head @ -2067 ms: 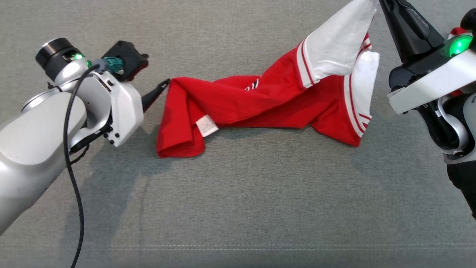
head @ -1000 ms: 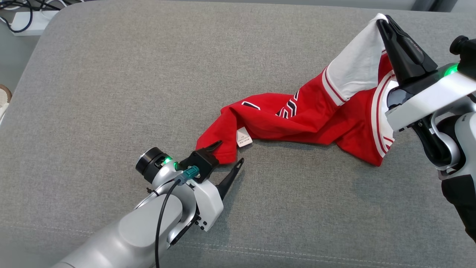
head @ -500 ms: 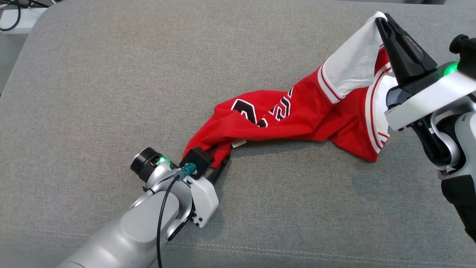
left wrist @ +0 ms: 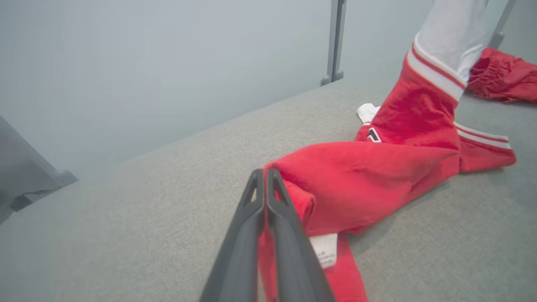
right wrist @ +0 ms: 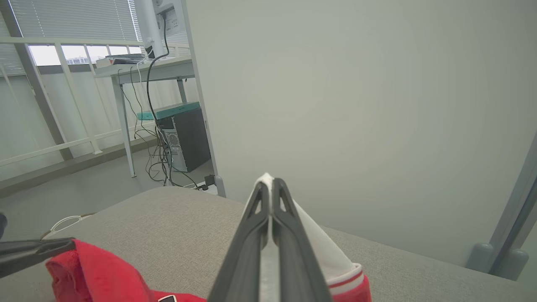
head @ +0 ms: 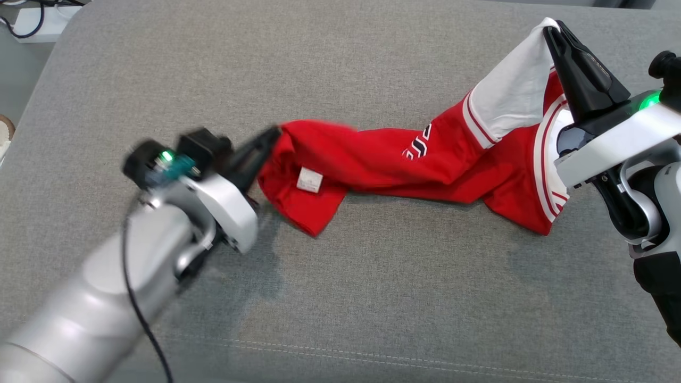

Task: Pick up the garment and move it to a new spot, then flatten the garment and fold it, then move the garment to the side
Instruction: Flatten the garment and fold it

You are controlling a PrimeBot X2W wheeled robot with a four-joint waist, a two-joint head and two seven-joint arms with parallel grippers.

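Head view: the shirt point(head: 383, 159) sags over the cushion point(head: 372, 298), strung between both arms, probably to spread it flat. The left gripper point(head: 271, 135) is clamped on its red end, the right gripper point(head: 550, 33) on the white sleeve point(head: 511, 101). Left wrist: fingers pinch red cloth. Right wrist: fingers pinch white.

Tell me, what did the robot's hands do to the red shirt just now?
The left gripper shut on the red end of the shirt and pulled it up and to the left in the head view, stretching the shirt out. The right gripper still holds the white sleeve up, as before.
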